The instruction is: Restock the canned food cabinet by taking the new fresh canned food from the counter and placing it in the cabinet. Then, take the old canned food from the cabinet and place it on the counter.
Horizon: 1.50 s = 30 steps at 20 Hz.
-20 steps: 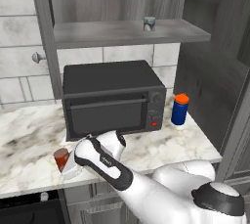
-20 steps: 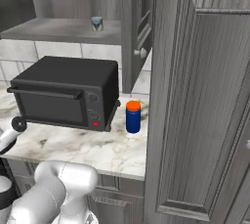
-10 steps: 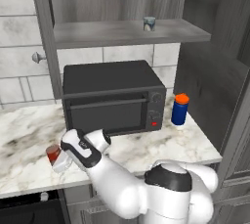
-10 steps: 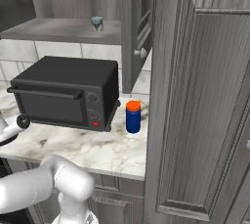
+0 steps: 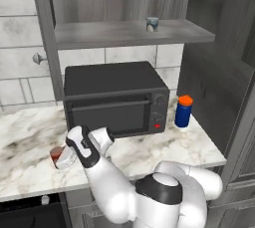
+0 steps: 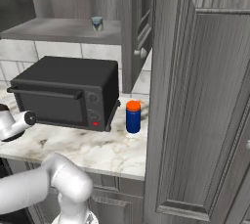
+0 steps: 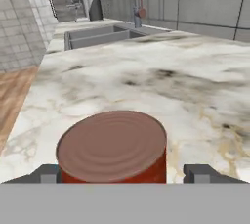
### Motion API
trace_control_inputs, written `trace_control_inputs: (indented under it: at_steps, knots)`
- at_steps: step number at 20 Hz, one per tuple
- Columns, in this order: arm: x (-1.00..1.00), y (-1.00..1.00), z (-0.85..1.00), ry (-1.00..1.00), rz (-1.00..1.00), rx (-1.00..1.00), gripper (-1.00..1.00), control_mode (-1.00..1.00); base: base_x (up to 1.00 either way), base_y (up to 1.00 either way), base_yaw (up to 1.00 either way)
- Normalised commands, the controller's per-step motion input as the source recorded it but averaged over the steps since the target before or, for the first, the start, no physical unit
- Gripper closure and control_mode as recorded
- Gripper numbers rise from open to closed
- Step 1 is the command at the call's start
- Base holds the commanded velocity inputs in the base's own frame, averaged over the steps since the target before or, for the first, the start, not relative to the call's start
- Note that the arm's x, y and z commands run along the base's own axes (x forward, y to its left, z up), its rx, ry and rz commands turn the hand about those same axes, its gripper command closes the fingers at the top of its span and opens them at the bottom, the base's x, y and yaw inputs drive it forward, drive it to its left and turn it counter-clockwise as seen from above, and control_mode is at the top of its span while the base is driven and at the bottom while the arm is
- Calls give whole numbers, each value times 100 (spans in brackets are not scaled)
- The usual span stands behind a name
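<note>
The old canned food [image 7: 112, 147], a red can, stands on the white marble counter [image 7: 171, 81] between my gripper's [image 7: 124, 175] two fingertips. The jaws are open, with a gap on the right side of the can. From the left base view the red can [image 5: 56, 153] sits near the counter's [image 5: 149, 147] left front, with the gripper [image 5: 63, 159] low beside it. The new fresh canned food [image 5: 152, 24], a small silvery can, stands on the cabinet's shelf board [image 5: 109, 34], and the right base view shows that can [image 6: 97, 23] on the shelf [image 6: 53, 30] too.
A dark oven [image 5: 114, 97] stands at the back of the counter under the shelf. A blue bottle with an orange cap [image 5: 183, 112] is right of it. A sink with a faucet [image 7: 97, 34] lies farther along the counter. A tall grey cabinet [image 6: 195, 96] bounds the right side.
The arm has swung left and lower over the counter, carrying the red can with it. The jaws have spread and no longer clamp the can.
</note>
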Motion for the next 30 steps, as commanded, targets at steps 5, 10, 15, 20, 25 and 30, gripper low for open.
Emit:
trace_control_inputs:
  at_steps: [5, 10, 15, 20, 25, 30]
  knots:
    - [-14, -3, 83, 1, -9, 1, -100, -100, 0, 0, 0]
    - [-58, -42, 100, 0, -8, 5, -100, -100, 0, 0, 0]
    - [-92, -92, 100, -7, -11, 10, -100, -100, 0, 0, 0]
    - [-100, -100, 100, -7, -11, 6, -100, -100, 0, 0, 0]
    - [-98, -87, 100, -9, -2, 0, -100, -100, 0, 0, 0]
    - [-73, -65, 100, -7, 0, 0, -100, -100, 0, 0, 0]
